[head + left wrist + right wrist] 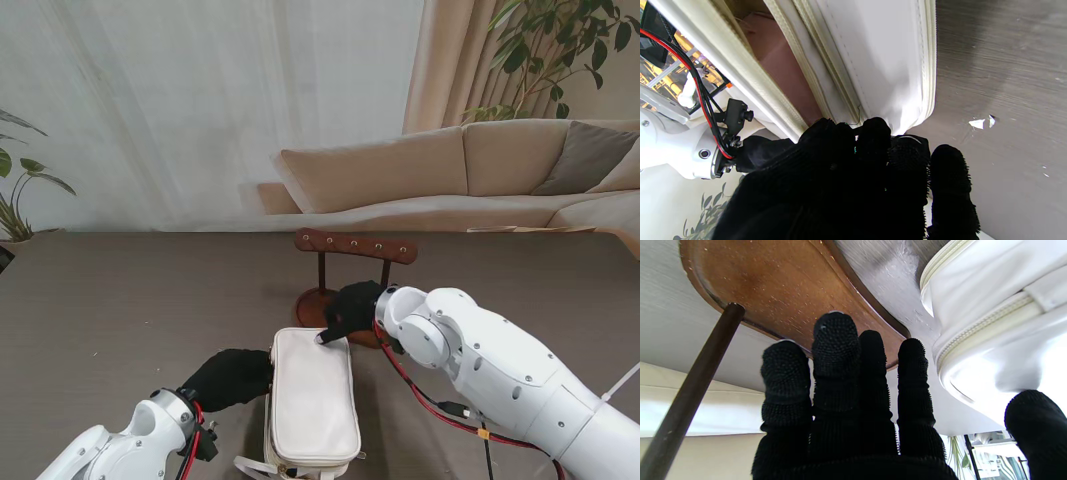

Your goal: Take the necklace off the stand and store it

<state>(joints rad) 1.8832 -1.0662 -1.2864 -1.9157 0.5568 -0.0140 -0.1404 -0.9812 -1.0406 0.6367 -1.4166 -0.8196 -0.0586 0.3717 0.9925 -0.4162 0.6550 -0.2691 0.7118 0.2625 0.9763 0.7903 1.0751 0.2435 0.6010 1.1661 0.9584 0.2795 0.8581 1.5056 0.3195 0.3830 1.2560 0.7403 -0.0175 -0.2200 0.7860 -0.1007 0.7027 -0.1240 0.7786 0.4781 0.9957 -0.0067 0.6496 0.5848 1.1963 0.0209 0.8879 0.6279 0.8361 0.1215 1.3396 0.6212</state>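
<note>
The wooden necklace stand rises at the table's middle on its round base; I see no necklace on its pegs or in any view. A white zip case lies nearer to me. In the left wrist view its lid stands ajar over a pink lining. My left hand is bunched at the case's left edge, thumb apart from the fingers, seemingly pinching the lid's corner. My right hand hovers over the base, fingers straight, one tip touching the case's far edge.
A beige sofa and curtains stand beyond the table's far edge, with plants at both sides. Small white scraps lie on the table by the case. A strap of the case trails at the near edge.
</note>
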